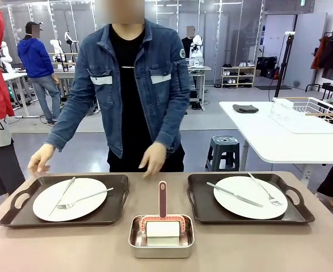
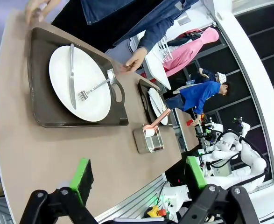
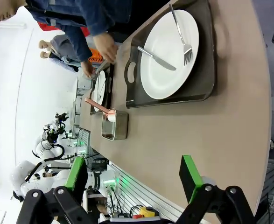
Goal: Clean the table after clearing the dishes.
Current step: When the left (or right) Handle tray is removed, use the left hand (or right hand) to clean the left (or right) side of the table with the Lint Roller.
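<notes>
On the beige table [image 1: 268,249] stand two dark trays of dishes. The left tray [image 1: 19,218] carries a white plate [image 1: 70,199] with knife and fork, and the right tray [image 1: 203,209] carries another plate [image 1: 248,197] with cutlery. My left gripper [image 2: 139,179] hovers open above the table [image 2: 43,154], short of the left plate [image 2: 92,100]. My right gripper [image 3: 132,179] is open too, over bare table [image 3: 230,130] near the right plate [image 3: 162,70]. Nothing sits between either pair of fingers.
A small steel pan [image 1: 161,237] holding a white roller with a red handle stands at the near middle. The person in a denim jacket stands at the far edge, one hand [image 1: 40,159] by the left tray and the other hand [image 1: 154,161] between the trays. A white table [image 1: 279,139] stands behind right.
</notes>
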Controlling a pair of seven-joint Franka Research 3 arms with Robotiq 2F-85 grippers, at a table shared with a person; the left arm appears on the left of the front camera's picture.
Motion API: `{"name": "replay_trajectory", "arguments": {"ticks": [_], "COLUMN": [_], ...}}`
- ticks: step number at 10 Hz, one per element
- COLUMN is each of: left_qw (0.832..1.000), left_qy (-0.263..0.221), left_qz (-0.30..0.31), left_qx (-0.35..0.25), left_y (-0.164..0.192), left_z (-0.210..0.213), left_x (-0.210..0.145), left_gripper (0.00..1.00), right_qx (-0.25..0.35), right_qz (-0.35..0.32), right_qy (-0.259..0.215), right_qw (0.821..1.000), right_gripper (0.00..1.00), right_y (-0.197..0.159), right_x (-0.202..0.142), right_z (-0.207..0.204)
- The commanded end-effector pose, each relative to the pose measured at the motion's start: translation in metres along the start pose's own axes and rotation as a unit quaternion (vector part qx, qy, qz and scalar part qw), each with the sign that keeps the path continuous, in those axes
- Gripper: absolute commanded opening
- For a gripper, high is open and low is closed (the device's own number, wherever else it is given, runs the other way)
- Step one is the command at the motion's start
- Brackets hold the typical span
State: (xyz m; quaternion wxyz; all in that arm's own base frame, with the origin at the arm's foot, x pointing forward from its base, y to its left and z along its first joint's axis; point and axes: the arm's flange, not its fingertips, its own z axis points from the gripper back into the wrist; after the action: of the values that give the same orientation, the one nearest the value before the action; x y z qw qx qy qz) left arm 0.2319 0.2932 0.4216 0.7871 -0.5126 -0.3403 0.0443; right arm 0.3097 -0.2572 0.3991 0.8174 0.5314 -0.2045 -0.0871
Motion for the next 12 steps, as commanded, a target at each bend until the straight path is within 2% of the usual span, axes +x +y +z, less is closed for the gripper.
{"name": "replay_trajectory", "arguments": {"ticks": [1, 12], "left_qw": [1.0, 1.0], "left_qy": [-0.004, -0.004], "left_qz": [-0.003, -0.003], "left_qx": [-0.005, -0.005], "left_y": [-0.0009, -0.0009], "left_z": [0.0031, 0.0031], "left_x": [-0.0005, -0.0005], "left_gripper": [1.0, 1.0], "right_qx": [0.007, 0.007], "right_qz": [0.002, 0.002], "right_qy": [-0.001, -0.001], "right_qw": [1.0, 1.0], "right_gripper": [1.0, 1.0], "right_y": [0.0048, 0.0048], "right_x": [-0.0011, -0.0011], "right_z": [0.0014, 0.0014]}}
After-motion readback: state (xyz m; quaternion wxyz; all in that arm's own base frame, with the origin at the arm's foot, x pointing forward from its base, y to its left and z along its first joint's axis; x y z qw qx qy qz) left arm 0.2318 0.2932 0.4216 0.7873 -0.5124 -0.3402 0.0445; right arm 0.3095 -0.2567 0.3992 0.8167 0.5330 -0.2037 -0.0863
